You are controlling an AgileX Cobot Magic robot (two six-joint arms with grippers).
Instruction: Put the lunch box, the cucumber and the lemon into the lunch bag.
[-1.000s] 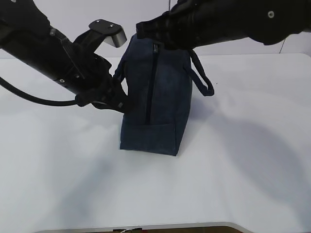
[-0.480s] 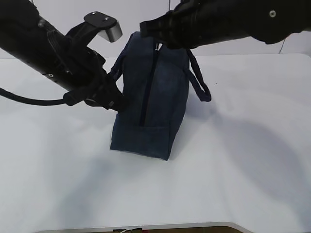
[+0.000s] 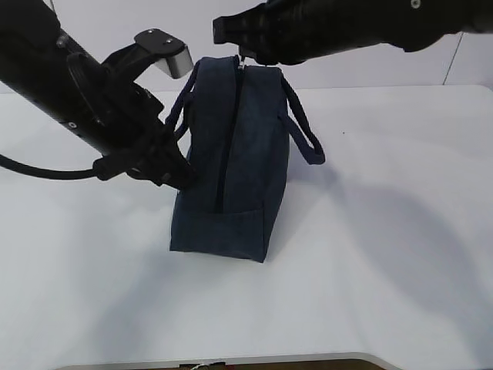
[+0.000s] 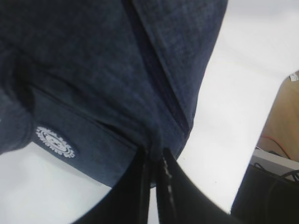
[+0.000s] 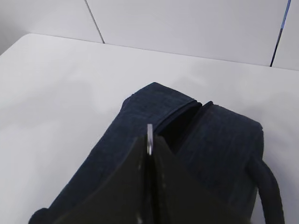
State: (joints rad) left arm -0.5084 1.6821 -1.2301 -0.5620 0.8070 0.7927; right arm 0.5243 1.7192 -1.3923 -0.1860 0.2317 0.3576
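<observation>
The dark navy lunch bag stands upright on the white table, its zipper running down the near end. My left gripper is shut on a fold of the bag's fabric low on its left side; in the left wrist view the left gripper pinches the lunch bag. My right gripper is above the bag's top, shut on the metal ring pull. Beside the pull a short dark gap shows in the zipper. The lunch box, the cucumber and the lemon are out of view.
The bag's two loop handles hang at its sides, one on the right and one on the left next to my left arm. The white table stretches around the bag, with its front edge near the bottom of the exterior view.
The bag has shifted a little to the left and stands taller. My right gripper has risen with the ring pull, and my left arm has moved left with the fabric.
</observation>
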